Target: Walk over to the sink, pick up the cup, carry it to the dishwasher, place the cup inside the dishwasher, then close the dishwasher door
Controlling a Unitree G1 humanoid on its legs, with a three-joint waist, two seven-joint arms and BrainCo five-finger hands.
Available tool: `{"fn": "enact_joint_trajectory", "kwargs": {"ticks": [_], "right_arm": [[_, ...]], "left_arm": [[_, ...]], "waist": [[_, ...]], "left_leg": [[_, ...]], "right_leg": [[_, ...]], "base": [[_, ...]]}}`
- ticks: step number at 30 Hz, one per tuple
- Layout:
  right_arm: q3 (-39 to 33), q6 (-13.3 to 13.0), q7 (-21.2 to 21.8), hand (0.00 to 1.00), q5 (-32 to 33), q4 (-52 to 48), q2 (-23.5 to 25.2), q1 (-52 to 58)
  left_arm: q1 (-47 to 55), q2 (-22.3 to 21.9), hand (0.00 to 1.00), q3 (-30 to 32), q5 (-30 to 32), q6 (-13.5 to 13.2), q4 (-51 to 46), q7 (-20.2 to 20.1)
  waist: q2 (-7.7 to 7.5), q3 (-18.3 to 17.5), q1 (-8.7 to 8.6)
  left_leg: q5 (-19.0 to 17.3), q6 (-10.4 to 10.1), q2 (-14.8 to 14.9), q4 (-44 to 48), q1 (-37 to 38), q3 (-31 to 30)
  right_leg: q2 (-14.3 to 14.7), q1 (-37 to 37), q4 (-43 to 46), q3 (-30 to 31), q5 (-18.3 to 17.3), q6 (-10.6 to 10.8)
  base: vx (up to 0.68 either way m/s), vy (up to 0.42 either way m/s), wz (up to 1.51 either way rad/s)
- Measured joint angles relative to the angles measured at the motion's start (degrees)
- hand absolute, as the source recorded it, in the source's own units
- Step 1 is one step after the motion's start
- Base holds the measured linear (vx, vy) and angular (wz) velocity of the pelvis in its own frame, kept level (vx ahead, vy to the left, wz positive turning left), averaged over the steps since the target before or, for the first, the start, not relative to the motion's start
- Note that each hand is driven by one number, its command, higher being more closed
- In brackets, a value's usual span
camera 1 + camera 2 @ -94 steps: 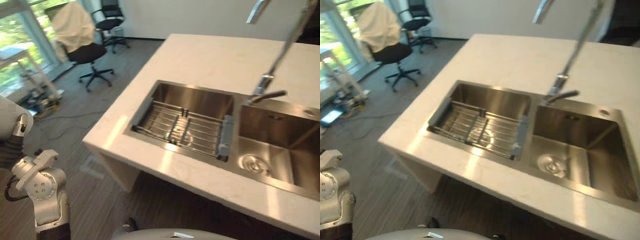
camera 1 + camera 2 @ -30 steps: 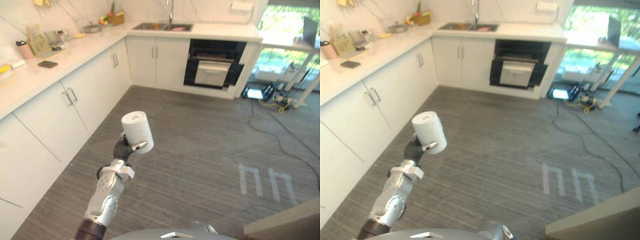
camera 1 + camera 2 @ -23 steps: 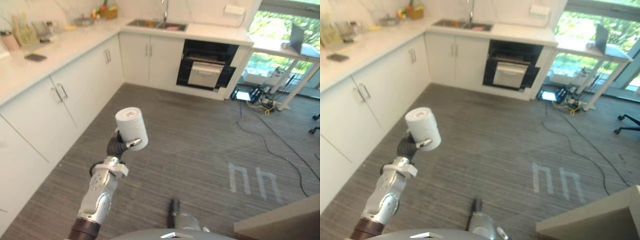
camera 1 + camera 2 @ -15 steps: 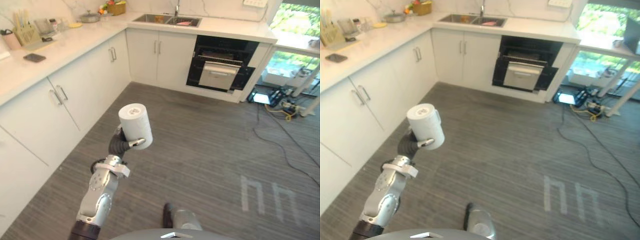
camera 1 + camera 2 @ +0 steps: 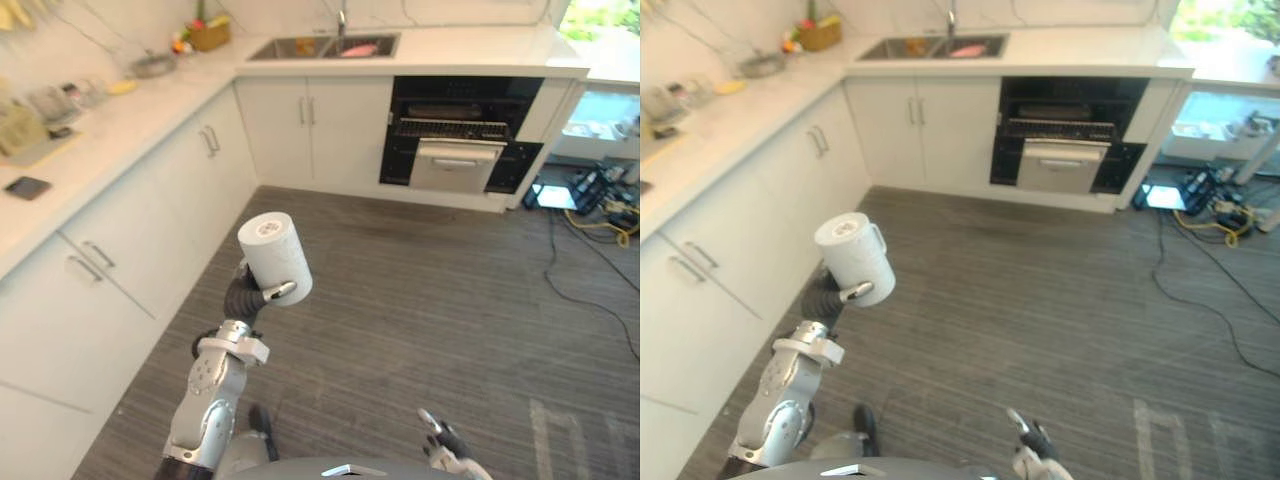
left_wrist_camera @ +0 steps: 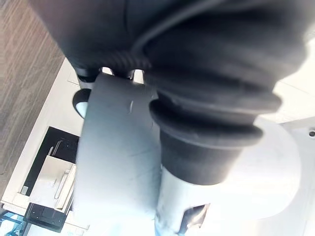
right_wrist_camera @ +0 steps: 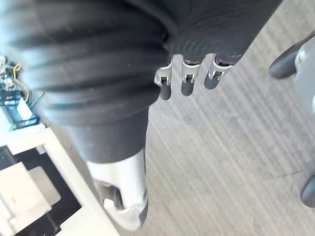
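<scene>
Cup (image 5: pixel 275 258) held high and tilted, left robot hand (image 5: pixel 243 296) curled round its side, forearm rising from 7 o'clock. Right robot hand (image 7: pixel 188 78) hangs low at 5 o'clock over the floor (image 5: pixel 400 300), fingers relaxed, holding nothing. Dishwasher (image 5: pixel 462 135) sits at 1 o'clock, well apart.

My right hand (image 7: pixel 197 34) hangs above the grey striped floor (image 7: pixel 221 162), well apart from the dishwasher (image 7: pixel 27 191). My fingers (image 7: pixel 189 81) point loosely at the floor. My thumb (image 7: pixel 123 196) stands apart from them, on the dishwasher's side. The dishwasher's dark front, with a pale panel across it, sits in a white cabinet (image 7: pixel 69 172).
</scene>
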Motion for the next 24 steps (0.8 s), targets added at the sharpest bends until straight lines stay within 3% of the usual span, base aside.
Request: {"fn": "enact_joint_trajectory", "kwargs": {"ticks": [1,2,5,6,7,11,13,14,16,17,19,21,23,24], "right_arm": [[-0.12,-0.27,0.06,0.00,0.17,0.01,0.08,0.46],[-0.55,-0.58,0.11,0.00,0.41,1.09,0.08,1.59],[0.04,-0.55,0.75,0.00,0.30,1.86,2.17,1.68],[0.54,-0.54,1.18,0.00,-0.09,1.90,3.14,1.69],[0.43,-0.48,1.33,0.00,-0.18,1.89,3.33,1.84],[-0.08,-0.07,-0.61,0.00,0.08,1.91,2.71,5.16],[0.10,-0.29,-0.73,0.00,-0.04,1.86,3.05,5.67],[0.42,-1.12,-1.55,0.00,-0.87,1.10,3.86,5.80],[1.64,-1.91,-2.49,0.00,-1.68,-1.56,4.04,6.45],[3.18,-1.84,-2.96,0.00,-1.70,-3.03,4.30,7.18],[4.55,-1.62,-4.01,0.00,-1.74,-5.42,5.37,8.34],[4.48,-2.45,-4.09,0.00,-1.91,-5.60,5.34,9.31],[4.51,-2.91,-4.04,0.00,-1.90,-5.47,5.22,10.36],[4.71,-3.09,-4.02,0.00,-1.91,-5.49,5.23,10.38]], "left_arm": [[-0.03,-0.14,1.00,0.33,0.02,-0.64,1.13,-0.30],[-0.12,0.28,1.00,1.16,0.02,-1.36,2.84,-1.05],[0.12,1.65,1.00,4.77,-0.35,-2.26,5.52,-1.09],[0.12,3.20,1.00,6.23,-1.23,-2.30,5.74,-1.17],[0.04,4.28,1.00,6.34,-1.72,-2.30,5.78,-1.49],[-0.11,4.18,1.00,5.65,-2.03,-2.13,5.55,-4.32],[-0.05,4.31,1.00,5.88,-2.01,-2.10,5.47,-5.16],[0.04,4.47,1.00,5.95,-1.85,-1.92,5.57,-4.49],[0.01,4.75,1.00,6.22,-1.56,-1.75,5.61,-3.05],[-0.46,4.66,1.00,5.49,-1.56,-1.79,5.59,-2.46],[-1.69,4.71,1.00,3.57,-0.98,-1.81,5.54,-1.85],[-2.46,4.62,1.00,2.42,0.12,-1.63,5.40,-2.00],[-2.59,4.25,1.00,2.37,0.79,-1.56,5.19,-2.62],[-2.49,4.39,1.00,2.53,0.80,-1.56,5.11,-2.89]], "waist": [[0.75,0.88,-0.50],[0.44,1.44,-0.49],[-2.27,1.75,0.27],[-4.12,1.78,0.18],[-4.86,1.52,-0.39],[-6.14,-0.65,-0.51],[-5.88,-0.97,0.19],[-5.56,-0.82,0.29],[-4.43,-0.57,-0.74],[-4.30,-0.62,-1.12],[-4.07,-0.55,-1.91],[-3.67,-0.48,-2.32],[-3.58,-0.52,-2.52],[-3.77,-0.50,-2.42]], "left_leg": [[0.59,0.53,0.76,-0.37,0.39,-0.95],[6.59,1.83,0.36,1.27,1.90,-1.31],[7.28,3.73,-1.78,10.24,1.77,-3.35],[3.86,4.87,-3.25,14.43,1.79,-3.67],[1.30,5.98,-4.40,18.36,1.88,-3.47],[-7.58,8.56,-9.67,25.71,2.02,-1.33],[-10.35,9.62,-11.80,24.57,4.64,0.79],[-10.41,10.11,-12.40,21.29,7.74,1.57],[-9.01,10.28,-12.16,14.61,13.07,1.77],[-8.17,10.21,-11.47,10.03,16.27,1.55],[-7.63,9.38,-9.85,5.42,19.94,1.34],[-8.09,8.45,-8.61,4.43,20.97,2.25],[-10.19,6.39,-7.84,3.79,23.84,2.20],[-11.04,5.62,-7.82,3.92,24.80,2.18]], "right_leg": [[0.26,3.45,-0.04,0.25,-1.18,1.52],[-0.57,6.10,0.72,1.57,-2.99,2.28],[-3.57,6.93,3.42,5.11,-2.36,2.04],[-5.41,7.74,4.43,6.09,-1.63,2.04],[-7.11,8.92,5.47,6.18,-0.25,2.29],[-13.53,6.07,17.72,5.13,1.43,3.38],[-18.83,-0.84,30.32,2.45,9.40,4.59],[-20.83,-5.08,37.40,1.11,9.51,3.05],[-19.11,-10.78,42.27,-3.72,1.89,1.39],[-16.06,-14.41,41.28,-6.94,-1.93,1.51],[-12.16,-20.44,32.62,-14.18,-4.29,0.82],[-9.85,-23.63,19.06,-15.31,-0.44,1.06],[-7.76,-25.67,-2.42,-12.54,12.64,2.71],[-7.66,-25.66,-5.32,-12.53,14.94,3.28]], "base": [[0.44,0.344,-0.23],[0.51,0.402,-0.34],[0.34,0.289,-0.60],[0.49,0.385,-0.40],[0.41,0.306,-0.15],[0.36,0.292,0.08],[0.31,0.279,-0.29],[0.26,0.203,-0.47],[0.26,0.158,-0.39],[0.25,0.094,-0.29],[0.30,0.030,-0.13],[0.21,-0.023,0.02],[0.44,-0.117,0.08],[0.59,-0.198,0.10]]}}
